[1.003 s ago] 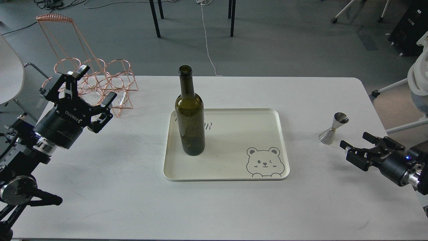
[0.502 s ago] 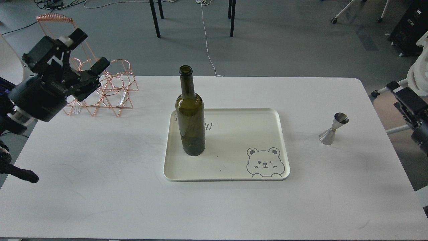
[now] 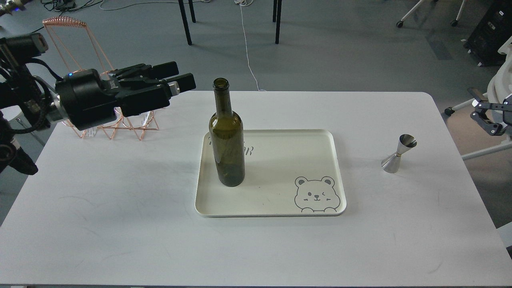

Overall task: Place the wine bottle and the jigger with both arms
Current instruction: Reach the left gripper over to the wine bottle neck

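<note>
The dark olive-green wine bottle [image 3: 227,136] stands upright on the left part of a cream tray [image 3: 272,211] with a bear drawing. The steel jigger [image 3: 399,154] stands upright on the white table, right of the tray. My left gripper [image 3: 181,77] is raised at the height of the bottle's neck, pointing right, a short gap left of it; its fingers are apart and empty. My right gripper [image 3: 479,110] shows only at the right edge, beyond the table and apart from the jigger, fingers apart and empty.
A copper wire rack [image 3: 132,116] stands at the table's back left, behind my left gripper. A white chair [image 3: 500,92] is off the table's right side. Dark table legs [image 3: 185,22] and a white cable [image 3: 248,48] are on the floor behind.
My left gripper swung up and right, from by the rack to level beside the bottle's neck. My right gripper pulled back from near the jigger to the right edge and rose.
</note>
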Motion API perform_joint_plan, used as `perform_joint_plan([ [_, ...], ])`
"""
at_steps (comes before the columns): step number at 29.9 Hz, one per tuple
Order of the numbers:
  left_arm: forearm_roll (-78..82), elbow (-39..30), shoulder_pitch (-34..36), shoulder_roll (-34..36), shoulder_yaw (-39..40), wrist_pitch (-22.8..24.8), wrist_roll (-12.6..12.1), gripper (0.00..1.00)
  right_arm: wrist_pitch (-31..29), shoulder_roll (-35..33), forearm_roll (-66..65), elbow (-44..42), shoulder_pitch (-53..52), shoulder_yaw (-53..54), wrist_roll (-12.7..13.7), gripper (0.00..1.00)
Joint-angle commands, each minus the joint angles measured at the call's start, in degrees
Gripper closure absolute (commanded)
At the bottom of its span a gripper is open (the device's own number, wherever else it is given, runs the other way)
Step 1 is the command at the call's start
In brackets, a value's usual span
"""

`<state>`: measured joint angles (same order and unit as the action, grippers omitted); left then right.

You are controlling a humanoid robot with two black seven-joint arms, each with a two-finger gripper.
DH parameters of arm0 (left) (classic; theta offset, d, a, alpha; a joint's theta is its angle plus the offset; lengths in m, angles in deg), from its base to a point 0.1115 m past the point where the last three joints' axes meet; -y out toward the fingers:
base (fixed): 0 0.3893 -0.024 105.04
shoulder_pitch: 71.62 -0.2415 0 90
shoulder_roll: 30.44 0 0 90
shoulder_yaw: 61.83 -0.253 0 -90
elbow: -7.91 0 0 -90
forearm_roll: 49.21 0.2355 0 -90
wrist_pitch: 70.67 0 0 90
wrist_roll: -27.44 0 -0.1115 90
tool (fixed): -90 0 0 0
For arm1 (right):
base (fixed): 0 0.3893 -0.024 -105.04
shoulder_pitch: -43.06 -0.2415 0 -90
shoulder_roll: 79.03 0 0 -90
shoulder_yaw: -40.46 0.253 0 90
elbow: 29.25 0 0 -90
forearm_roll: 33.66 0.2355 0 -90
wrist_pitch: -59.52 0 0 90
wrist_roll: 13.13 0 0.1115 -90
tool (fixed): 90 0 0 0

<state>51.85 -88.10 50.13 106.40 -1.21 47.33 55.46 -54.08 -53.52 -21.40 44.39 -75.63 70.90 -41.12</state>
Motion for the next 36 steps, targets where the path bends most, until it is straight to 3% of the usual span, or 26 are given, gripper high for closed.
perform_joint_plan([
  [1, 8.97, 0.74, 6.47, -0.35, -8.03, 0.00, -0.02, 0.02, -0.39, 0.60, 0.05, -0.70, 0.30, -0.12, 0.00, 0.02],
  [5, 11.09, 3.37, 9.03, -0.62, -13.67, -1.54, -0.02, 0.02, -0.30, 0.60, 0.05, -0.78, 0.30, -0.03, 0.00, 0.02],
  [18, 11.80, 8.74, 10.61, -8.00, -14.73, -1.81, -0.02, 0.02, -0.39, 0.25, -0.30, -1.66, 0.65, -0.03, 0.00, 0.01],
  [24, 11.88, 10.23, 11.76, -10.28, -16.49, -2.77, -0.02, 0.06, -0.39, 0.25, -0.30, -2.19, 0.65, -0.12, 0.00, 0.01],
  [27, 11.80, 10.67, 11.76, -10.72, -16.58, -5.32, -0.02, 0.16, -0.30, 0.25, -0.30, -2.28, 0.65, -0.12, 0.00, 0.02],
  [31, 11.80, 12.87, 12.37, -11.86, -16.67, -6.73, -0.02, 0.45, -0.30, 0.25, -0.39, -2.19, 0.66, -0.21, 0.00, 0.02],
  [34, 11.71, 13.22, 12.64, -12.04, -16.85, -7.26, -0.02, 0.54, -0.30, 0.34, -0.65, -2.19, 0.65, -0.29, 0.00, 0.02],
  [36, 11.71, 13.22, 12.64, -11.96, -16.85, -7.44, -0.02, 0.66, -0.30, 0.34, -0.74, -2.19, 0.65, -0.29, 0.00, 0.02],
])
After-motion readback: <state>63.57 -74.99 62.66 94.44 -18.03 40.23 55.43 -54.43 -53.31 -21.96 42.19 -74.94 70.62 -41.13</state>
